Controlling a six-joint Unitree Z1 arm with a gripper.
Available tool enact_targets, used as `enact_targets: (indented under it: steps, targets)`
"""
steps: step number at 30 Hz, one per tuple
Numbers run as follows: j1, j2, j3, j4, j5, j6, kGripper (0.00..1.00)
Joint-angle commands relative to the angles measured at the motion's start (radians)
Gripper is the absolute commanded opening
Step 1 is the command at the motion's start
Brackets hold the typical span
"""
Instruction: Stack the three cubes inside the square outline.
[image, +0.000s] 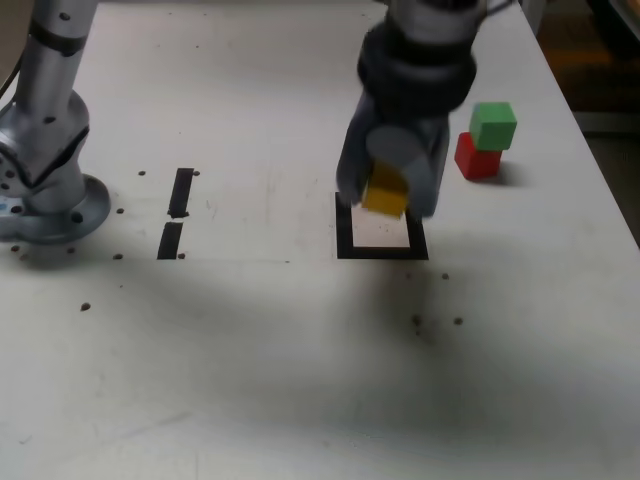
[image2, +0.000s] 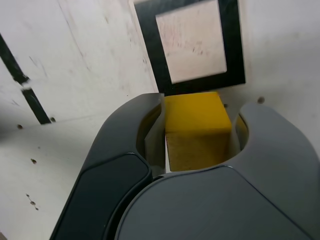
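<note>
Although the white, scuffed tabletop takes up most of both views, the grey arm's gripper dominates the middle of the exterior view, its jaws closed on the small yellow cube and carrying it in the air over the near edge of the square outline of thick black tape. The frame encloses only bare table. To the exterior view's right, well apart from the outline, the small green cube sits on the small red cube.

The likeliest fault, I judge, is a release from too high or off-centre: the cube could bounce or tip and land on the tape, not inside it.

The wrist view shows what the other cannot: both dark jaws pressed against opposite sides of the yellow cube, with the outline just ahead of it. Only the exterior view shows the other two cubes and the arm's base.
</note>
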Motion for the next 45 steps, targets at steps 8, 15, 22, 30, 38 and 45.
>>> enact_targets:
  steps: [8,15,22,30,38,45]
  targets:
    - [0.016,-0.03,0.143,-0.125,-0.017,-0.008,0.13]
    - [0.039,-0.045,0.185,-0.16,-0.006,0.001,0.13]
    - [0.055,-0.13,0.291,-0.175,-0.011,-0.004,0.13]
    - [0.11,-0.246,0.516,-0.291,-0.033,-0.005,0.13]
    - [0.13,-0.247,0.623,-0.37,-0.042,0.0,0.13]
    - [0.159,-0.256,0.722,-0.441,-0.059,0.013,0.13]
